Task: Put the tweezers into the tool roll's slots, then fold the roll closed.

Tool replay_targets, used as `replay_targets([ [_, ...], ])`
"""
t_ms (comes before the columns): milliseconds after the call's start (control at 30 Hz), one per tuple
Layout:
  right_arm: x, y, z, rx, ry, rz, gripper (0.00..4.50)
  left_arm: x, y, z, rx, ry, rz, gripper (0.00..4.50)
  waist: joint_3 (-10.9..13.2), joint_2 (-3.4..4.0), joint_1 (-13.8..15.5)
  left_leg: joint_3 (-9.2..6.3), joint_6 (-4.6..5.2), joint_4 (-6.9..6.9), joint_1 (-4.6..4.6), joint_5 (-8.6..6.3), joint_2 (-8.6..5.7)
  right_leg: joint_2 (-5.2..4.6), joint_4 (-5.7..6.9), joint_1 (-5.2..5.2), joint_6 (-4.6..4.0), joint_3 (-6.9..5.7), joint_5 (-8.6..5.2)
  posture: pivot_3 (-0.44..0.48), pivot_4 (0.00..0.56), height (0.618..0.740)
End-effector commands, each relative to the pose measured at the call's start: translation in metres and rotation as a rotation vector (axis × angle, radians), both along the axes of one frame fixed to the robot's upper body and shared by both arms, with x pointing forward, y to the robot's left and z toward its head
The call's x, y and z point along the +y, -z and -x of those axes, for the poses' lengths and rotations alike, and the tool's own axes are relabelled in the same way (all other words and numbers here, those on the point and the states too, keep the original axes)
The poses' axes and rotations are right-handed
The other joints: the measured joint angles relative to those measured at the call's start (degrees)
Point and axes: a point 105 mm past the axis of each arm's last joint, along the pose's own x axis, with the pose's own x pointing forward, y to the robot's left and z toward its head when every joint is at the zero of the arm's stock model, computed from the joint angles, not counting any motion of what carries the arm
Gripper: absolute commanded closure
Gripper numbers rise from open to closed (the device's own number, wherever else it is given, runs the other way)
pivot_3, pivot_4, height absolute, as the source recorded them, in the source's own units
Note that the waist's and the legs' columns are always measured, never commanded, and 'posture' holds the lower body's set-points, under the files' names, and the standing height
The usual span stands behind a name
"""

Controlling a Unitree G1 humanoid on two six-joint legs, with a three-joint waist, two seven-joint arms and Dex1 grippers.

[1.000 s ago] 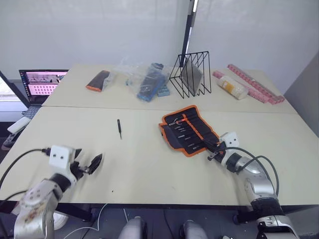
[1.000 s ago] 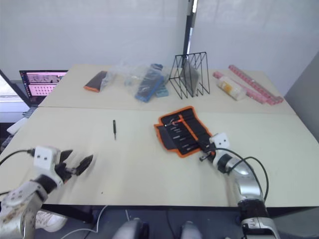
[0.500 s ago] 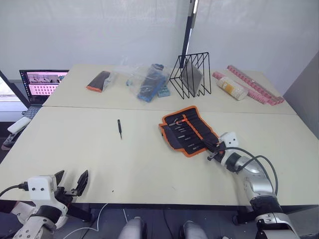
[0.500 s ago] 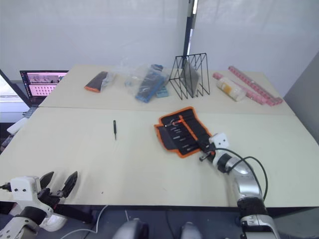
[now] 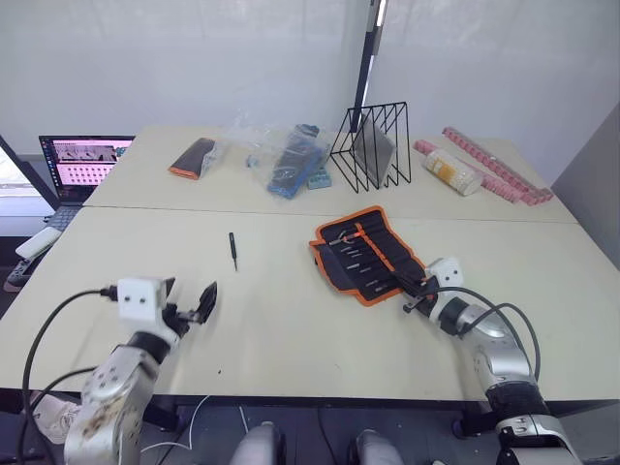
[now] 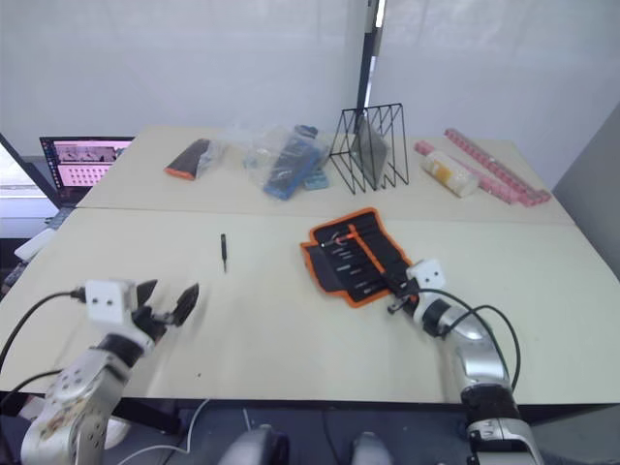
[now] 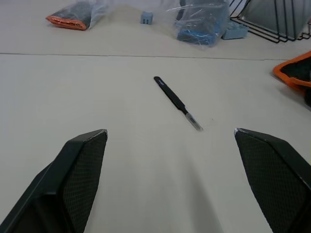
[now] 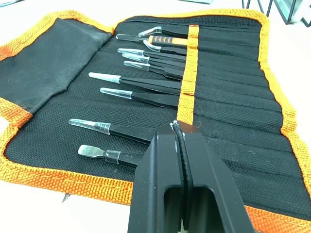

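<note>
Your left gripper (image 5: 192,308) hovered low over the near left part of the table (image 5: 291,320), forearm angled up from the table's front edge, its two black fingers spread wide with nothing between them. Your right gripper (image 5: 415,296) lay at the near right corner of the tool roll (image 5: 366,254), arm bent in from the lower right, with a cable looping over the wrist; its fingers were pressed together, and I could not tell whether they pinched the fabric or just rested above it.

The left wrist view gave you what the head views could not: the loose tweezers (image 7: 177,102) lay bare on the tabletop ahead of the open fingers, well apart from them, with a clear cap on the tip. From the head it read as a thin dark sliver (image 5: 232,250), left of the roll and well apart from it.

The right wrist view showed the roll opened flat, orange trim around it and an orange strip across the slots, with a row of tools (image 8: 146,85) already seated, pale capped tips pointing toward the flap.

Farther back sat a wire rack (image 5: 371,145), plastic bags of blue parts (image 5: 291,160), a small black-and-orange pouch (image 5: 190,157) and a laptop (image 5: 82,163) at far left. No writing was legible anywhere.
</note>
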Motion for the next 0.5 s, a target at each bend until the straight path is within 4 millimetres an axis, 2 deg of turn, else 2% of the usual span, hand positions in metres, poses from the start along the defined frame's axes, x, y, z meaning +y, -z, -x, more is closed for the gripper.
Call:
replay_targets([
  [33,-0.003,0.021,0.008,0.080,0.018,0.014,4.50,0.000,0.007,-0.020,0.073,-0.072,-0.027,0.06,0.00,0.00,-0.06,0.00,0.00,-0.01,0.00,0.00,-0.01,0.00,0.02,0.00,0.00,0.00,0.00,0.000,0.150,0.685],
  [167,-0.003,0.020,0.008,0.079,0.019,0.015,4.50,-0.022,0.005,-0.044,0.078,-0.029,0.020,0.06,0.00,-0.01,-0.03,0.00,0.00,-0.03,-0.01,0.00,-0.02,0.01,0.05,-0.03,0.01,0.00,0.00,0.000,0.150,0.685],
  [300,-0.002,0.018,0.008,0.076,0.022,0.016,4.50,-0.034,0.002,-0.062,0.082,-0.024,0.043,0.06,0.01,-0.01,-0.06,0.00,0.00,-0.03,-0.04,0.00,-0.02,0.00,0.03,0.03,0.01,0.00,0.00,0.000,0.150,0.685],
  [500,-0.002,0.015,0.009,0.072,0.024,0.017,4.50,-0.045,0.016,-0.077,0.169,-0.064,0.020,0.06,0.01,-0.01,-0.06,0.00,0.00,-0.07,-0.05,0.00,-0.03,0.00,0.04,0.15,0.01,0.00,0.01,0.000,0.150,0.685],
])
